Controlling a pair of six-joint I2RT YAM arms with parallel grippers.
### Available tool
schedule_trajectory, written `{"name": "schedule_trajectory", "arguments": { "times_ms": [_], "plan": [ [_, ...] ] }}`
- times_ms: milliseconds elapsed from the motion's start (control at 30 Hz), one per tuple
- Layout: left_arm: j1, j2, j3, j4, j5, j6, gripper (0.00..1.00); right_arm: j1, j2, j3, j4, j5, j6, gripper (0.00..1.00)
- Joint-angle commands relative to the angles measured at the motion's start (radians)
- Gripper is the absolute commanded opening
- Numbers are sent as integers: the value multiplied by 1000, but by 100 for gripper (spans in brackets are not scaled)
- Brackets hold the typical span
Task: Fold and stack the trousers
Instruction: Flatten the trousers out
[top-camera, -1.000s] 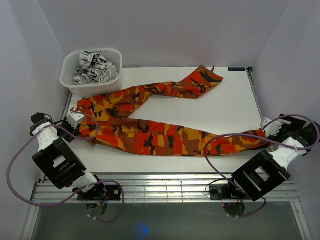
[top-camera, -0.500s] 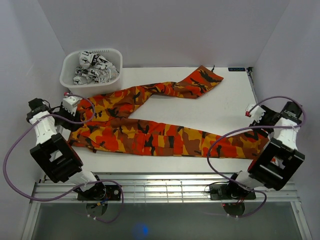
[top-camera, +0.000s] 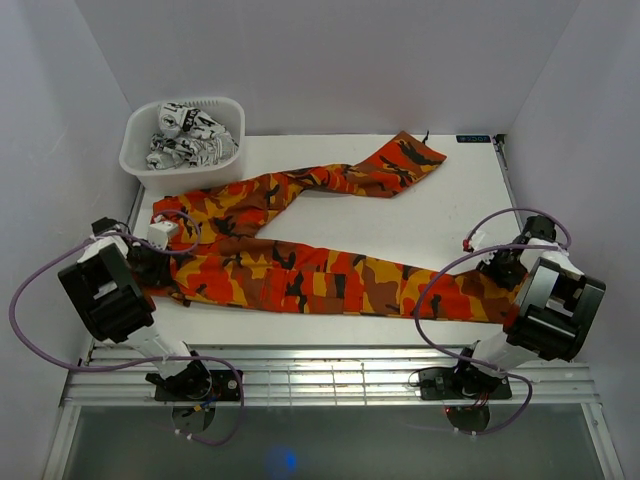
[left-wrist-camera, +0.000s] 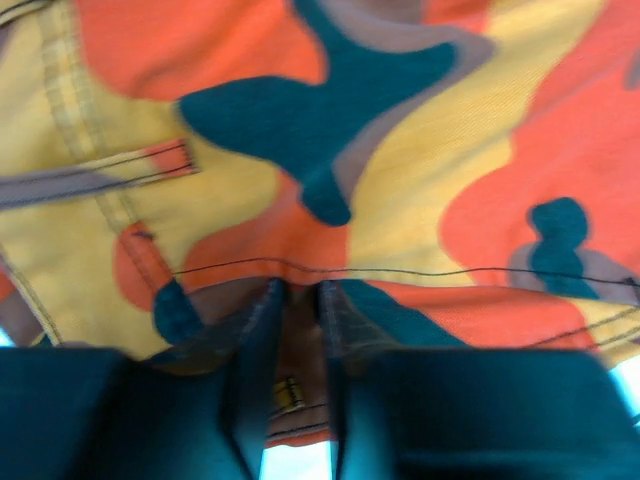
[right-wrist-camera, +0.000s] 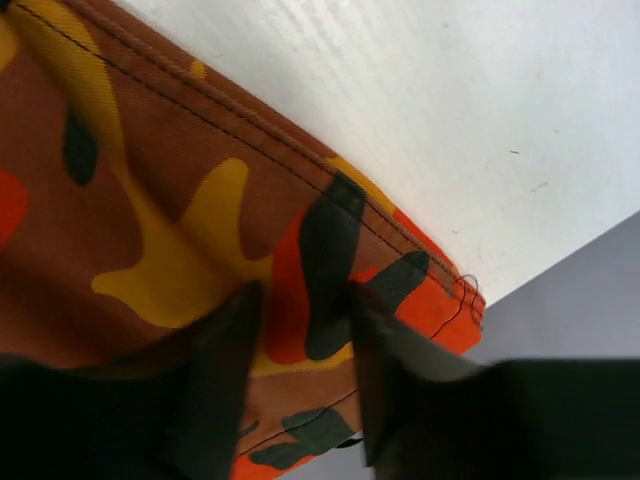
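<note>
Trousers (top-camera: 300, 275) flat across white table (top-camera: 450, 200)

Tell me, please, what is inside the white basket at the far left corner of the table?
Inside the white basket lies crumpled black-and-white patterned cloth, filling most of it. The basket's bottom, and anything under the cloth, is covered and cannot be seen.

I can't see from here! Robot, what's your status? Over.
Left gripper pinching the trousers at the waist. Right gripper closing on one leg hem. Trousers spread out, unfolded. Basket far corner, not in the way.
</note>
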Motion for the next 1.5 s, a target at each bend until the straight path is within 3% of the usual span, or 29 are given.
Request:
{"name": "schedule_trajectory", "arguments": {
  "times_ms": [0,67,233,333,400,500,533,633,767,900,1067,1233,1333,1433,1467],
  "plan": [
    [84,94,-44,91,-307,48,31,-1,44,-52,51,112,10,40],
    [135,127,-3,88,-326,67,26,-7,58,-42,31,149,15,29],
    [166,96,5,88,-309,175,17,-46,24,0,-65,102,2,30],
    [163,23,-24,76,-240,244,25,-46,-8,73,-156,7,24,49],
    [164,-20,-15,55,-176,252,34,-44,-22,162,-221,-96,71,72],
    [163,-69,75,-71,-34,248,44,-11,-8,260,-243,-188,159,82],
    [163,-82,106,-109,84,242,48,11,-2,309,-239,-216,192,82],
    [140,-137,168,-166,253,207,59,126,30,380,-156,-204,326,82],
    [89,-171,174,-130,344,135,61,322,148,516,-58,-176,502,82],
    [48,-163,149,-65,346,32,62,450,289,685,17,-144,581,84],
    [8,-158,108,19,335,-67,64,601,484,799,164,-57,513,88],
    [0,-142,97,53,323,-134,66,674,628,821,429,80,397,91],
    [-1,-123,88,85,300,-157,66,709,706,827,502,133,342,90],
    [-3,-103,88,104,281,-188,66,728,768,840,537,150,279,80],
    [-3,-102,91,104,280,-195,66,728,776,851,528,150,271,62]
  ]
}}
